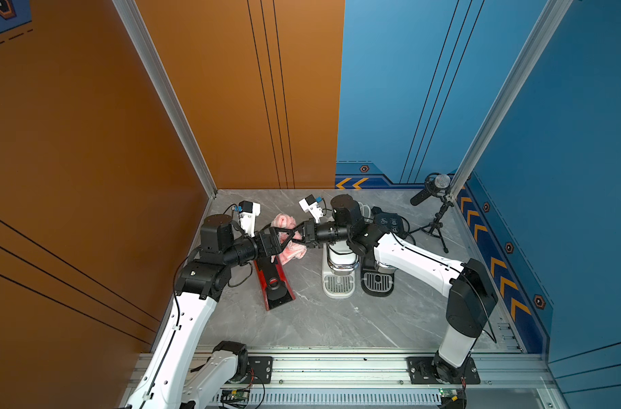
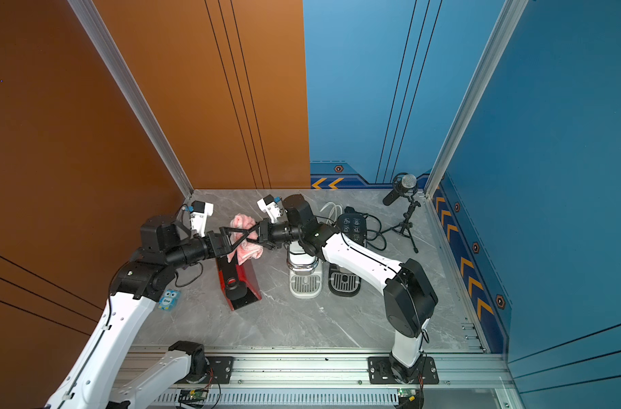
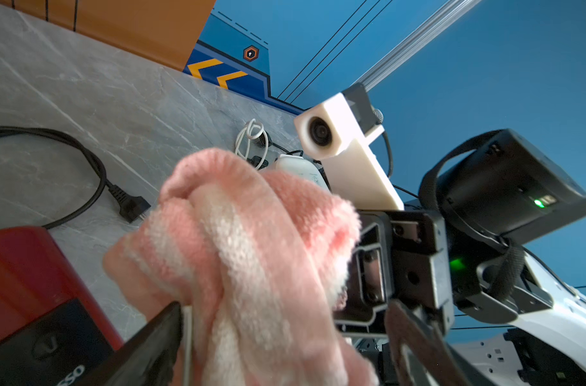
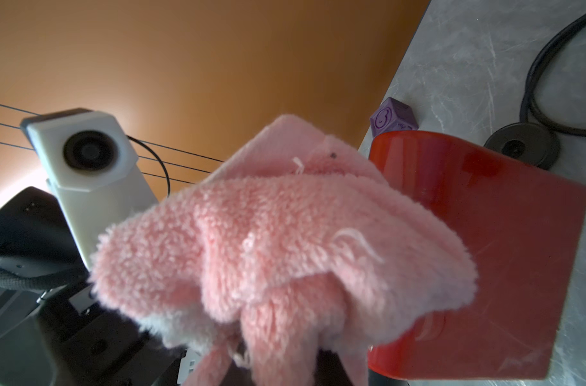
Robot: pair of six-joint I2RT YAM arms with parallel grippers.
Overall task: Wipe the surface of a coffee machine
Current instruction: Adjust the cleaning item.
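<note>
**Task item.** The red coffee machine (image 1: 275, 283) stands on the marble table (image 1: 319, 325), set at an angle to the table's front edge. The pink cloth (image 1: 283, 220) hangs in the air over the machine's rear end. Whether it touches the machine's top cannot be told.

**Claws.** The right gripper (image 1: 299, 236) reaches over the red machine from the side of the white coffee machine (image 1: 339, 272). It is clamped narrow on a bunch of the cloth. In the right wrist view the cloth fans out and hides the fingertips. The left gripper (image 3: 285, 310) comes in from the side of the orange wall (image 1: 89, 177) with its claw spread wide. One finger (image 3: 151, 347) stands on each side of the cloth, with no visible pinch. The two grippers meet nearly tip to tip above the machine's rear.

**Edges and room.**
- **Toward the white machine:** a strip of bare marble separates the two machines.
- **In front:** broad bare marble runs from the red machine to the aluminium rail (image 1: 337, 368).
- **Wall side:** the left arm's elbow fills most of the gap between the red machine and the orange wall. A blue owl card (image 2: 168, 299) lies near the machine's front corner.
- **Behind:**
  - A purple die (image 4: 393, 117) sits just beside the red machine's rear edge.
  - A black disc (image 4: 522, 147) also sits just beside that edge.
  - A black power cord (image 3: 67, 150) loops near them.
- **Beyond the white machine:**
  - A black coffee machine (image 1: 378, 279) stands just beside the white one.
  - A microphone on a tripod (image 1: 433, 191) is well apart from the red machine.
</note>
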